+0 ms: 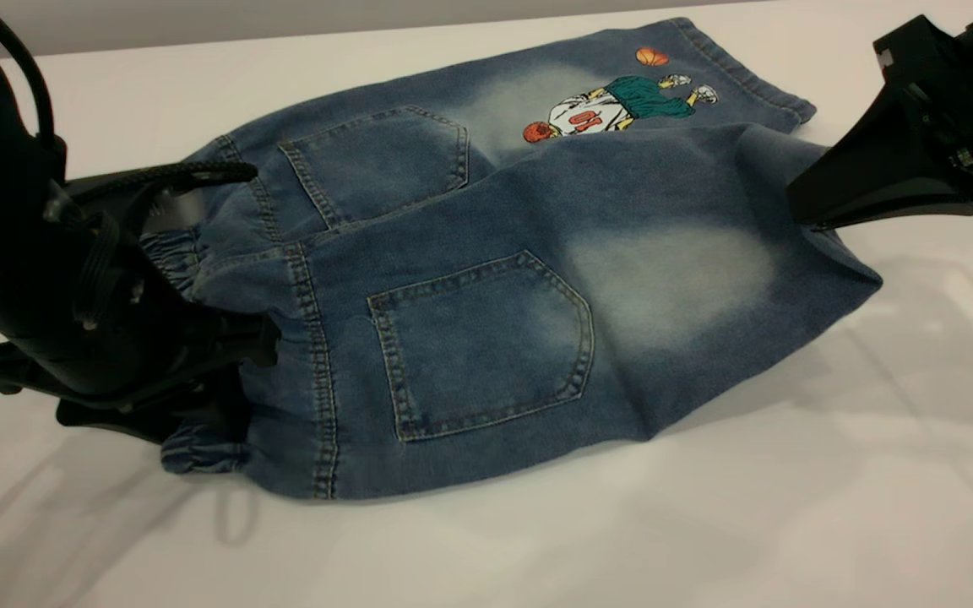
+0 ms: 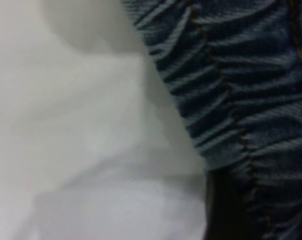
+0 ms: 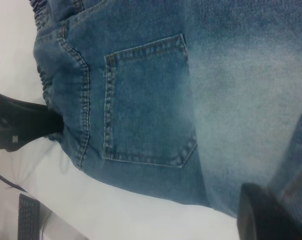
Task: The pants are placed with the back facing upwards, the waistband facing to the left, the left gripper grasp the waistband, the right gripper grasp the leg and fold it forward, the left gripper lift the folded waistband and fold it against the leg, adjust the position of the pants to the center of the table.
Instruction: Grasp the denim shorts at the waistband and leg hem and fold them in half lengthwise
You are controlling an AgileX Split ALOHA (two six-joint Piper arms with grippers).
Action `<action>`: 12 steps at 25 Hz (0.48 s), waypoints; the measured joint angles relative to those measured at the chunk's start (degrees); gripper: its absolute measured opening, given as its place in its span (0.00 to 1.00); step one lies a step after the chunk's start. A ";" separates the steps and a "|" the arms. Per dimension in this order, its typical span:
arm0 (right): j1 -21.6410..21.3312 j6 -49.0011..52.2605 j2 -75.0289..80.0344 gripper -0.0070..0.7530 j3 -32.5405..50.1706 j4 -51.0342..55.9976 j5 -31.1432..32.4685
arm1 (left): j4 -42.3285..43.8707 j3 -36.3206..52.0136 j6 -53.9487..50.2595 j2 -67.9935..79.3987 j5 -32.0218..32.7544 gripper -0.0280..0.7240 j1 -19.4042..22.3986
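Note:
The blue denim pants (image 1: 486, 329) lie back side up on the table (image 1: 706, 507), waistband to the left. My left gripper (image 1: 241, 355) is shut on the gathered elastic waistband (image 1: 199, 447), which fills the right side of the left wrist view (image 2: 225, 75) beside one dark finger (image 2: 223, 210). My right gripper (image 1: 820, 221) is shut on the hem of the plain leg (image 1: 672, 279) with the pale patch, holding it raised off the table and partly over the printed leg (image 1: 622, 105). A back pocket (image 3: 151, 105) and one right finger (image 3: 263, 217) show in the right wrist view.
Bare table surface (image 1: 537, 549) stretches in front of and to the right of the pants. The right wrist view also catches the left gripper (image 3: 21, 127) at the waistband and a dark keyboard-like object (image 3: 28, 217) beyond the table edge.

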 joint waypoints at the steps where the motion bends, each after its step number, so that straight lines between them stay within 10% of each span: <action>1: 0.00 0.00 0.00 0.03 0.00 0.00 0.00 | 0.00 -0.07 0.00 -0.25 -0.26 0.43 0.00; 5: 0.00 0.00 0.00 0.03 0.00 0.00 0.00 | 0.13 -0.07 0.00 -0.34 -1.89 0.21 0.00; 12: 0.03 0.00 0.00 0.03 0.00 0.00 2.37 | 0.32 -1.03 0.43 -2.64 0.90 0.20 0.00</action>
